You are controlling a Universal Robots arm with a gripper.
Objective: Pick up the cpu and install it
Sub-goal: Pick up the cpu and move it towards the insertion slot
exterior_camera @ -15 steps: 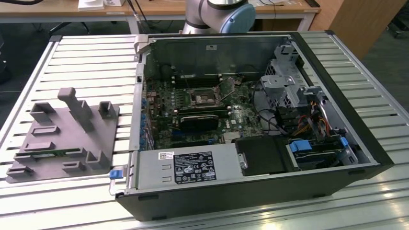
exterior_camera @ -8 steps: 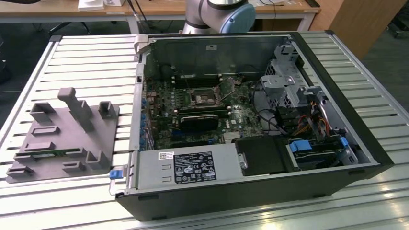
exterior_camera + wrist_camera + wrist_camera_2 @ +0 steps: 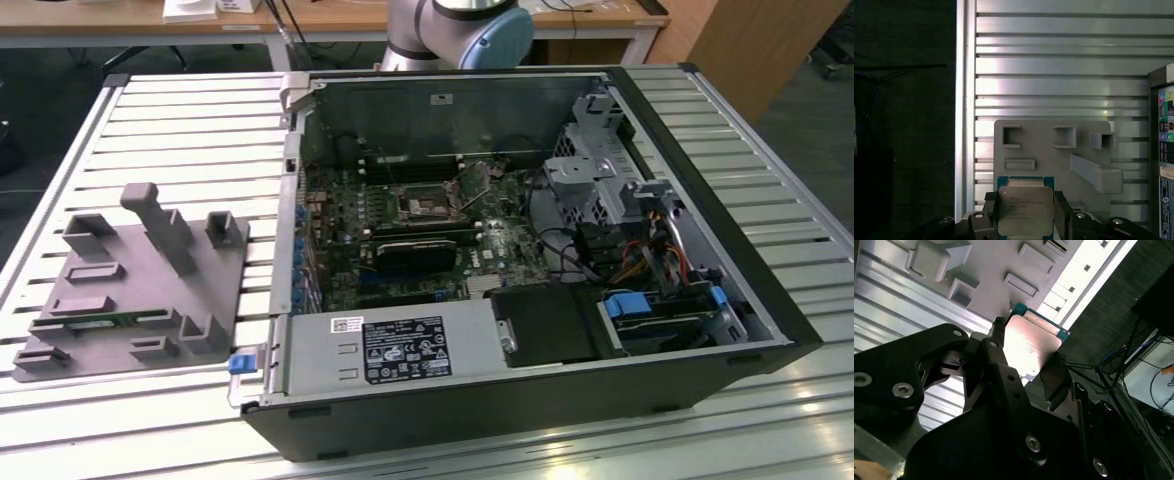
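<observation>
None of the print could be read. A large black label (image 3: 404, 358) with white lettering and symbols sat on the power supply (image 3: 314, 355) inside the computer case (image 3: 441, 100), along the case wall nearest the exterior view's camera. A small white sticker (image 3: 348, 323) lay just beside that label. In the first wrist view, faint lines of lettering crossed the cpu (image 3: 1025, 210), too small to make out.

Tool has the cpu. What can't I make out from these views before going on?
cpu underside: faces away in both wrist views.
Socket: too small in the exterior view to judge its latch or pins.
Arm: cut off by the exterior view's top edge.
Where the tool meets the cpu's edges: covered by its fingers, second wrist view.
</observation>
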